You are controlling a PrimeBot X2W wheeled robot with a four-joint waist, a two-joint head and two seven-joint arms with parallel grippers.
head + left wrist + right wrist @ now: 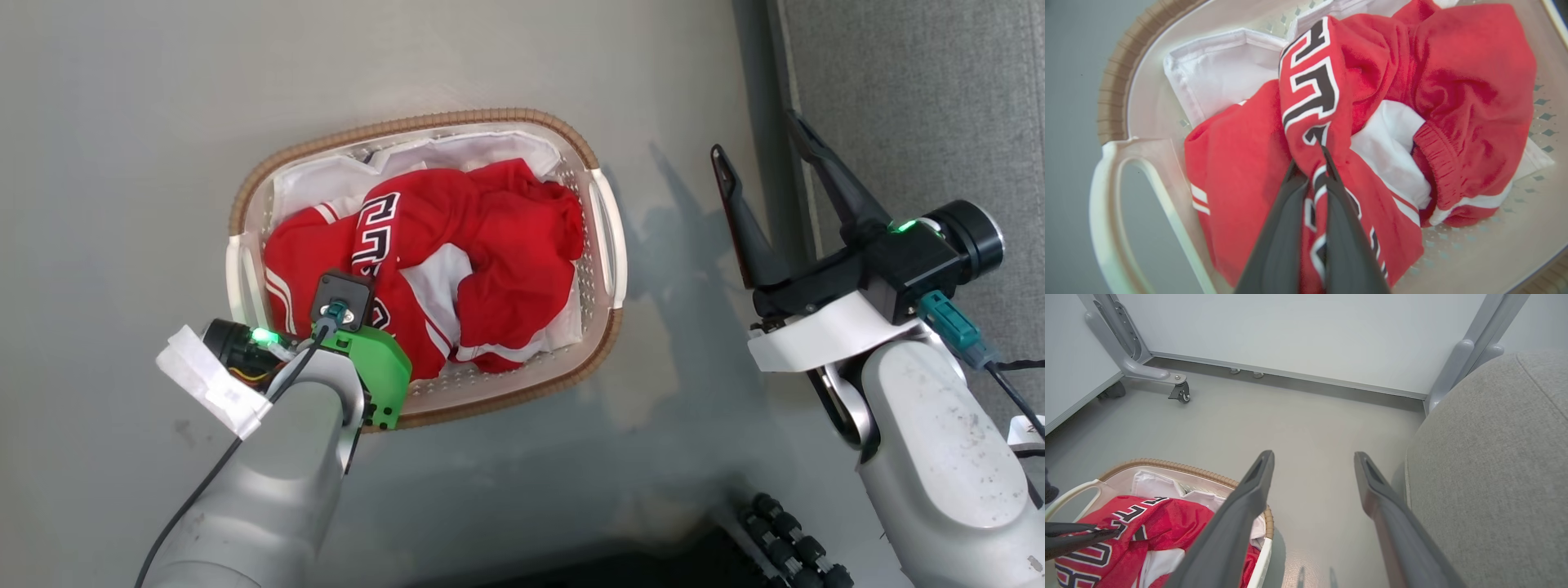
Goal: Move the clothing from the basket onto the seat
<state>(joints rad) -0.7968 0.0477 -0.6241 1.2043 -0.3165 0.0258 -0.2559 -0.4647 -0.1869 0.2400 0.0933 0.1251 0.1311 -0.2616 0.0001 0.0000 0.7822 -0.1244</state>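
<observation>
Here, head view: an oval cream perforated plastic basket with a brown woven-look rim holds the bright red sports clothing, near the large grey fabric seat, a short carry. Left wrist view: the left gripper clamps a fold of the lettered red jersey, seemingly to lift it. Right wrist view: the right gripper hangs wide and empty between basket and seat, out of the other arm's way.

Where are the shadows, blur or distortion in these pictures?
Head view: the right gripper casts a soft shadow on the floor beside the basket. Left wrist view: the basket's rim bows, the left gripper looks blurred close up. Right wrist view: even light.
</observation>
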